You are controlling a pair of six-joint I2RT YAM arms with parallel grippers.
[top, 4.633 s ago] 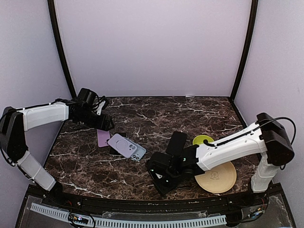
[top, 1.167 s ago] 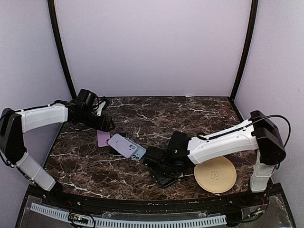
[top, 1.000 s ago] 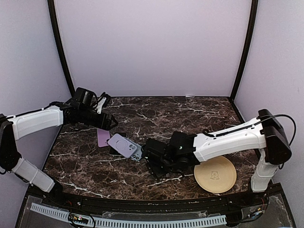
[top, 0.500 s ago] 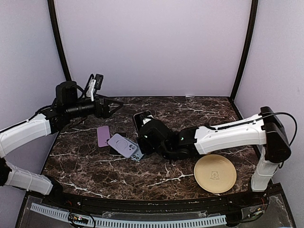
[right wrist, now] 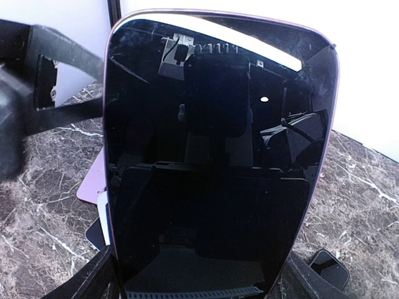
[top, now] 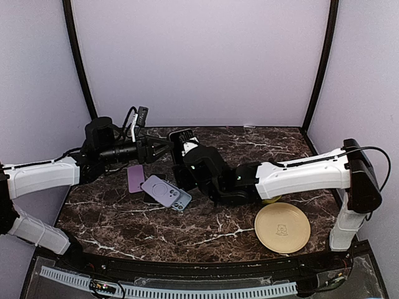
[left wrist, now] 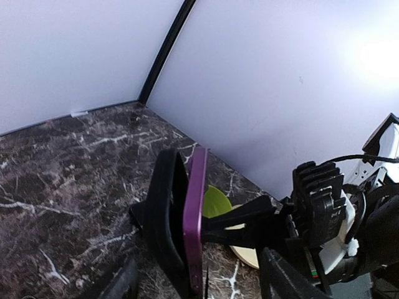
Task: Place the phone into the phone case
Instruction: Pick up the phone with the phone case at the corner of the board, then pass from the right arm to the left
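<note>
Right end effector (top: 190,163) clamps the phone (top: 181,142) upright off the bench (top: 262,146); case (top: 166,192) lies flat nearby. Left end effector (top: 163,149) gapes wide beside the phone: likely a handover, next needing a square grip on its edges

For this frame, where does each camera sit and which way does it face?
Top external: above, behind the bases, looking down at the table; both arms show.
Left wrist: on the left arm, facing the phone edge-on; own fingers at bottom.
Right wrist: faces the phone's screen, close; own fingers at bottom corners.
Shared: the phone in the right hand.
</note>
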